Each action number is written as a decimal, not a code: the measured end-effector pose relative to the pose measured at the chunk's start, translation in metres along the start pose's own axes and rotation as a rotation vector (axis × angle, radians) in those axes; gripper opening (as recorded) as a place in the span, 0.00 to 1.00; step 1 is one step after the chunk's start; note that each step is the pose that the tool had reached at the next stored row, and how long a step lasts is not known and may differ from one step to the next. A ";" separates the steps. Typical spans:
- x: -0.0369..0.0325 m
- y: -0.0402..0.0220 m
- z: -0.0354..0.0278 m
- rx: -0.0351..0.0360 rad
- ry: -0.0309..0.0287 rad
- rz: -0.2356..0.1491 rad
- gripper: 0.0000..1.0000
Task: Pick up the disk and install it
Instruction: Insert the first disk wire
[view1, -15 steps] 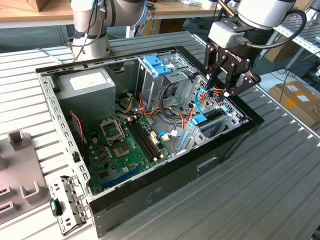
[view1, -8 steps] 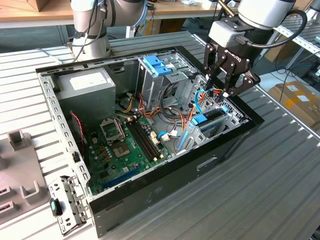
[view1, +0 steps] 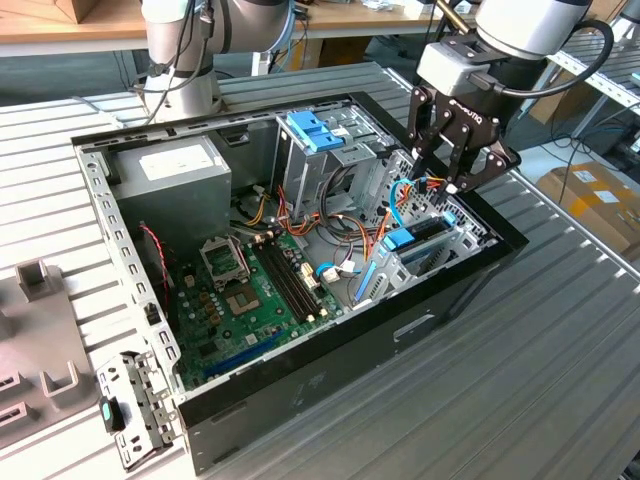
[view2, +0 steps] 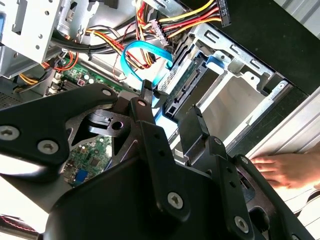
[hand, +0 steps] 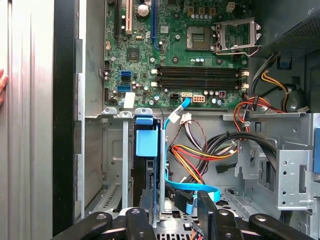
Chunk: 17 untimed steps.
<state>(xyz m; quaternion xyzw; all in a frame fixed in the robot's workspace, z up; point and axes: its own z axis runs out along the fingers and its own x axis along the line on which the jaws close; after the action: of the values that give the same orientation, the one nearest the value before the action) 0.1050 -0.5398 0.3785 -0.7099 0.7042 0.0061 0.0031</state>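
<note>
Ribbed grey metal tabletop (view1: 560, 330) carries an open black computer case (view1: 300, 400), where the flat silver-grey disk with blue rails (hand: 146, 160) stands on edge in its metal bay (hand: 112, 160), about three o'clock of the green motherboard (view1: 250, 290) in the exterior view, black gripper (view1: 455, 185) close above, fingers spread apart.

Green motherboard (hand: 175, 50), black case (view1: 330, 390), blue tab (hand: 147, 142), red-yellow-orange cables (hand: 200, 156), black tool (view1: 455, 185).

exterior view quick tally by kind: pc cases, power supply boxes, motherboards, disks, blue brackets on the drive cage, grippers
computer case: 1
power supply box: 1
motherboard: 1
disk: 1
blue bracket: 1
gripper: 1
total: 6
</note>
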 end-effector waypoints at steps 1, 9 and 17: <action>0.0000 -0.0004 -0.0001 0.0000 0.0001 0.000 0.49; 0.0000 -0.0008 0.0001 0.0028 0.0000 0.000 0.49; 0.0000 -0.0008 0.0001 0.0030 0.0001 0.000 0.40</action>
<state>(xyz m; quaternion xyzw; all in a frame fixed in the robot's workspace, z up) 0.1058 -0.5398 0.3784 -0.7100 0.7042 0.0050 0.0042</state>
